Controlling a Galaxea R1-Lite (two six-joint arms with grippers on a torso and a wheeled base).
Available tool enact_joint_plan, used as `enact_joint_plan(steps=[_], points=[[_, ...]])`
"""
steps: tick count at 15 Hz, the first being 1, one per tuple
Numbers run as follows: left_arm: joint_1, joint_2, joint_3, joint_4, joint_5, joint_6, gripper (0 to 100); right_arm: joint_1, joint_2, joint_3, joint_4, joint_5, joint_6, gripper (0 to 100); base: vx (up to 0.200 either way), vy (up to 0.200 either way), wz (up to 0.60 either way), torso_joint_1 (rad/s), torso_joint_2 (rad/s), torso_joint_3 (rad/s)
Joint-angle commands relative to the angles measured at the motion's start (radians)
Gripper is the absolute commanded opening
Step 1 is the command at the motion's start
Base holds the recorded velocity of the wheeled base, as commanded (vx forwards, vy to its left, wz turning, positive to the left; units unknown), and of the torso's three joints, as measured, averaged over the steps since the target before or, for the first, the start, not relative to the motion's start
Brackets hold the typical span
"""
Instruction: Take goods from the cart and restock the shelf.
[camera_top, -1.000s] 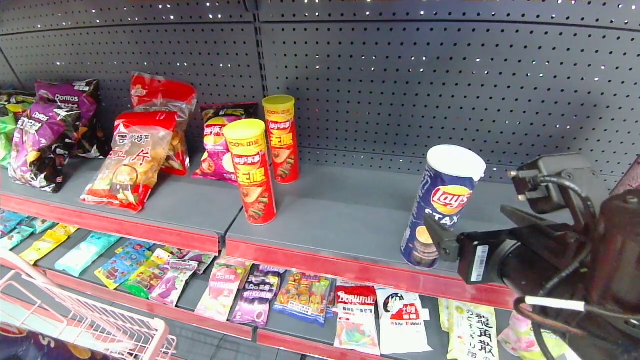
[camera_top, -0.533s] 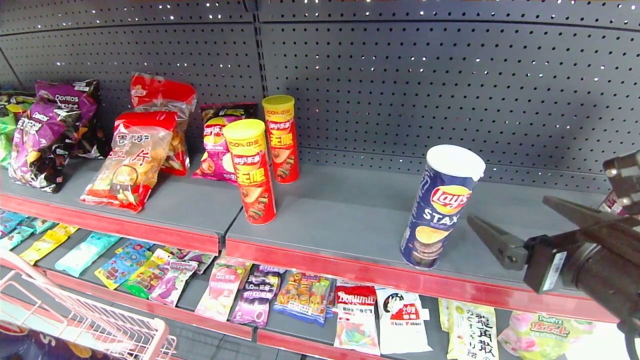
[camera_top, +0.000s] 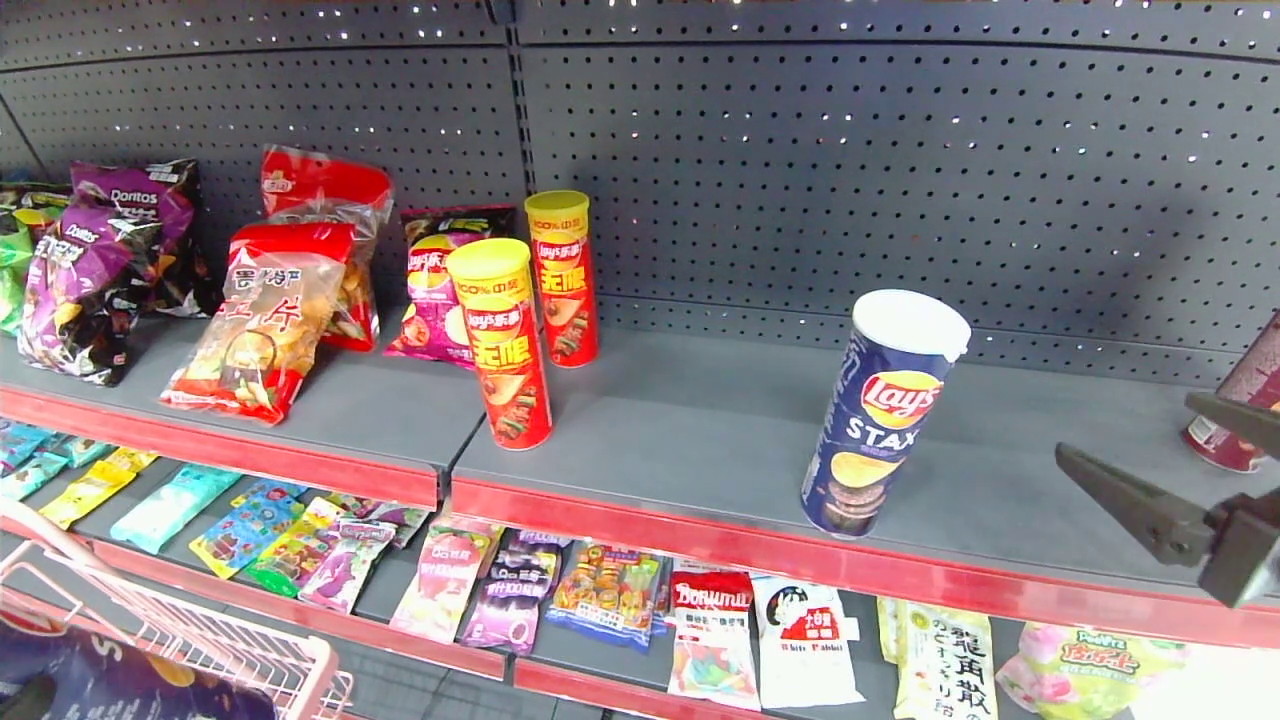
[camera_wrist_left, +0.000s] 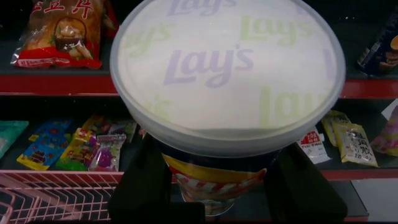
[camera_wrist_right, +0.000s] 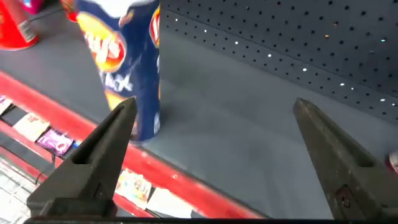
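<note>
A blue chip can (camera_top: 885, 410) with a white lid stands upright near the front of the grey shelf (camera_top: 700, 430). My right gripper (camera_top: 1125, 428) is open, to the right of the can and apart from it. In the right wrist view the blue chip can (camera_wrist_right: 134, 56) lies beyond one finger of the open right gripper (camera_wrist_right: 214, 106). My left gripper (camera_wrist_left: 224, 186) is shut on a chip can (camera_wrist_left: 227, 62) with a white lid and a blue body, held over the pink cart (camera_wrist_left: 62, 193), facing the shelf.
Two red chip cans (camera_top: 510, 340) and several snack bags (camera_top: 260, 320) fill the shelf's left part. A red can (camera_top: 1235, 420) stands at the far right. Bare shelf lies on both sides of the blue can. The pink cart (camera_top: 200, 650) is at lower left. The lower shelf holds candy packs (camera_top: 610, 590).
My right gripper has drawn back to the right, away from the blue can, which stays upright in the same spot.
</note>
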Motion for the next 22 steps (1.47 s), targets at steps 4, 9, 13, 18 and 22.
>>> enact_joint_plan(steps=[4, 9, 13, 18, 22], points=[[0.0, 0.118, -0.014, -0.075, -0.037, 0.005, 0, -0.15, -0.368, 0.071, 0.242, 0.004, -0.003, 100, 0.0, 0.0, 0.0, 0.0, 0.0, 0.0], [0.0, 0.233, -0.086, -0.076, -0.14, 0.053, 0, -0.441, -0.815, 0.013, 0.886, 0.005, 0.047, 100, 0.0, 0.0, 0.0, 0.0, 0.0, 0.0], [-0.01, 0.278, -0.114, -0.082, -0.157, 0.054, 0, -0.455, -0.919, 0.056, 0.938, 0.031, 0.135, 100, 0.0, 0.0, 0.0, 0.0, 0.0, 0.0], [-0.056, 0.285, -0.115, -0.082, -0.16, 0.054, 0, -0.432, -0.963, 0.252, 0.72, 0.2, 0.124, 100, 0.0, 0.0, 0.0, 0.0, 0.0, 0.0], [-0.056, 0.284, -0.114, -0.108, -0.162, 0.051, 0, -0.432, -0.963, 0.385, 0.415, 0.192, 0.13, 100, 0.0, 0.0, 0.0, 0.0, 0.0, 0.0]])
